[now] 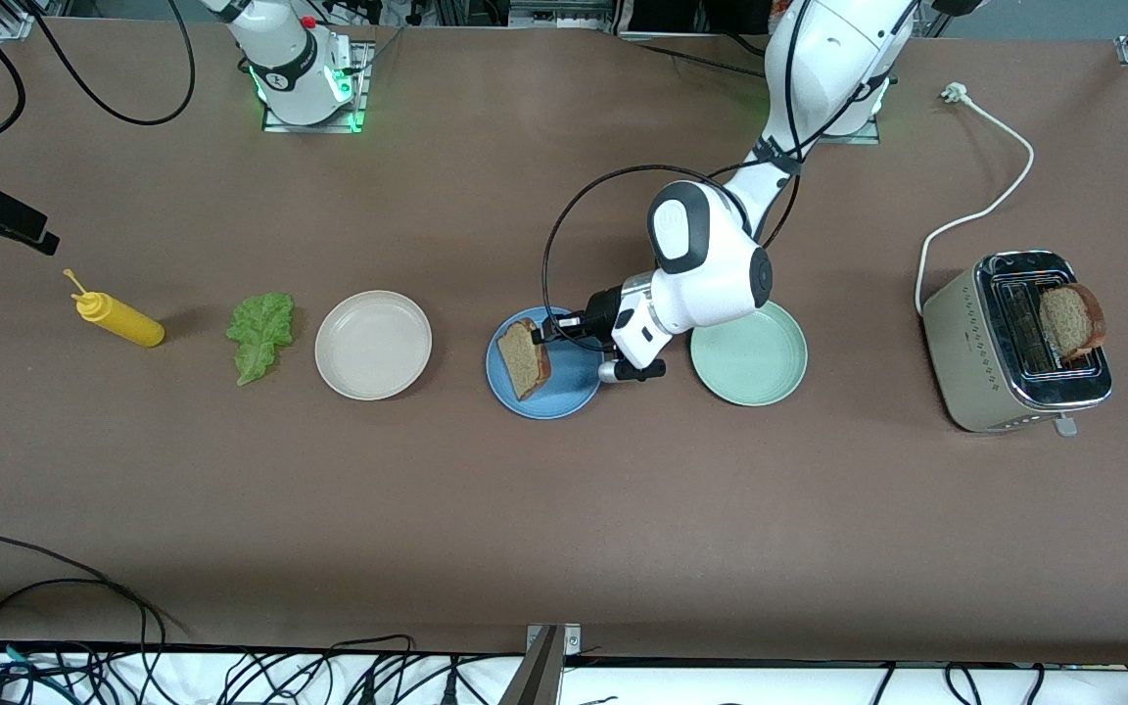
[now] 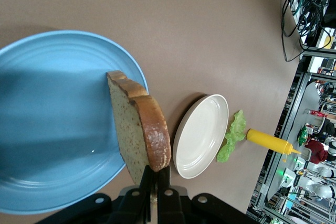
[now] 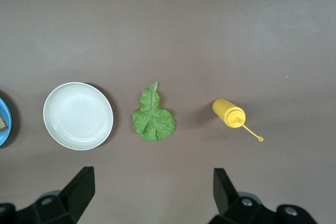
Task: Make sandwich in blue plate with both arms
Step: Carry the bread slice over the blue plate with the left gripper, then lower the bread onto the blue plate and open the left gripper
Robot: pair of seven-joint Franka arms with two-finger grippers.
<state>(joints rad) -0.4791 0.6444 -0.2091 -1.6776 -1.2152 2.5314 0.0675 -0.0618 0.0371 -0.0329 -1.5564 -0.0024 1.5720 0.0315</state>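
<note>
Left gripper (image 2: 154, 184), jaws pinched on the bread slice (image 1: 524, 358) held edge-up over the blue plate (image 1: 564, 387), needs only to lower it flat, while the right gripper (image 3: 152, 192) waits wide open above the lettuce leaf (image 3: 153, 119).

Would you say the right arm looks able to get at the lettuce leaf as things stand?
Probably yes: the right claw hangs open above the lettuce leaf, which lies alone on the table between the cream plate and mustard bottle.
</note>
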